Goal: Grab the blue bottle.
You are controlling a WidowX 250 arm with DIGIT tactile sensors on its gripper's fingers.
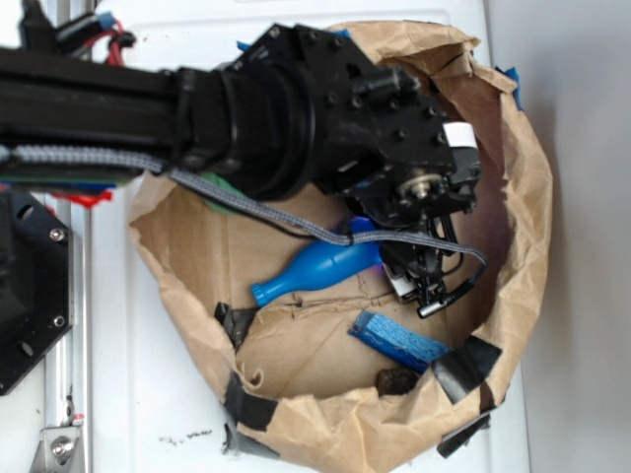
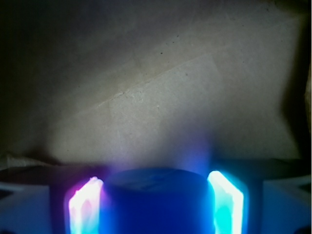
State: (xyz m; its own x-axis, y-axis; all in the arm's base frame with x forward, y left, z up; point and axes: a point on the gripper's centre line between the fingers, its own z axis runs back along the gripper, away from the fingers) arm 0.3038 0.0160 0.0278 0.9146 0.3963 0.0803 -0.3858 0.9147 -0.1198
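Note:
The blue bottle (image 1: pixel 315 266) lies inside a crumpled brown paper bag (image 1: pixel 532 197), with its narrow neck pointing down-left and its wide body under my gripper (image 1: pixel 422 281). In the wrist view the bottle's round body (image 2: pixel 156 207) fills the gap between my two glowing fingers (image 2: pixel 84 207), which press against both of its sides. The gripper (image 2: pixel 156 195) is shut on the bottle. The arm hides the bottle's wide end in the exterior view.
A flat rough blue strip (image 1: pixel 397 340) and a dark lump (image 1: pixel 396 379) lie on the bag floor near the front. Black tape (image 1: pixel 463 365) patches the bag's rim. The paper wall rises all round. A grey cable (image 1: pixel 256 207) hangs from the arm.

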